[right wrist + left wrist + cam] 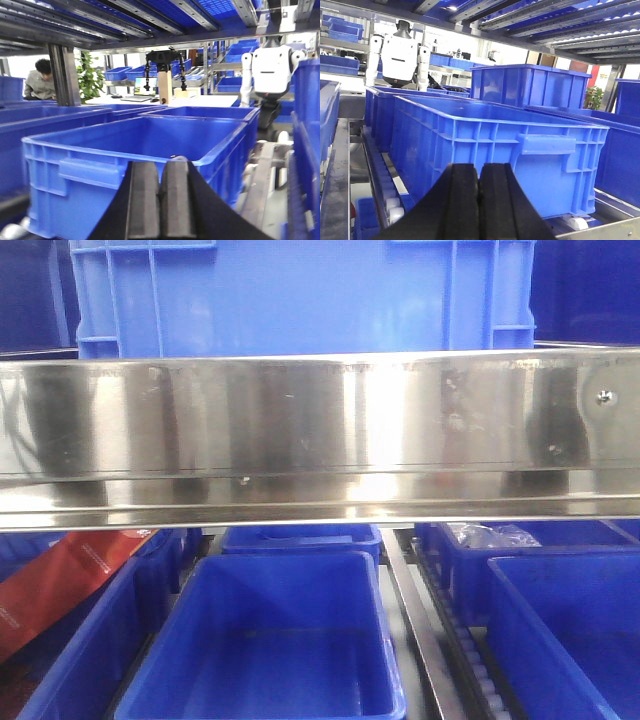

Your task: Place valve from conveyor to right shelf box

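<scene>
No valve shows in any view, and the conveyor is out of view. In the left wrist view my left gripper [479,170] is shut, its black pads pressed together with nothing between them, just in front of a big blue shelf box [520,150]. My right gripper [161,167] is also shut, pads touching, and stands close before the near wall of an open blue box [125,150] on the shelf. A small grey bump [178,158] peeks over its right fingertip; I cannot tell what it is.
A shiny steel shelf beam [320,430] crosses the front view, with a blue crate [300,290] above it. Below it are open blue boxes [270,640], [570,630], roller rails [470,660] and a red bag [70,580]. A person [41,80] sits far left; white robots [400,55] stand behind.
</scene>
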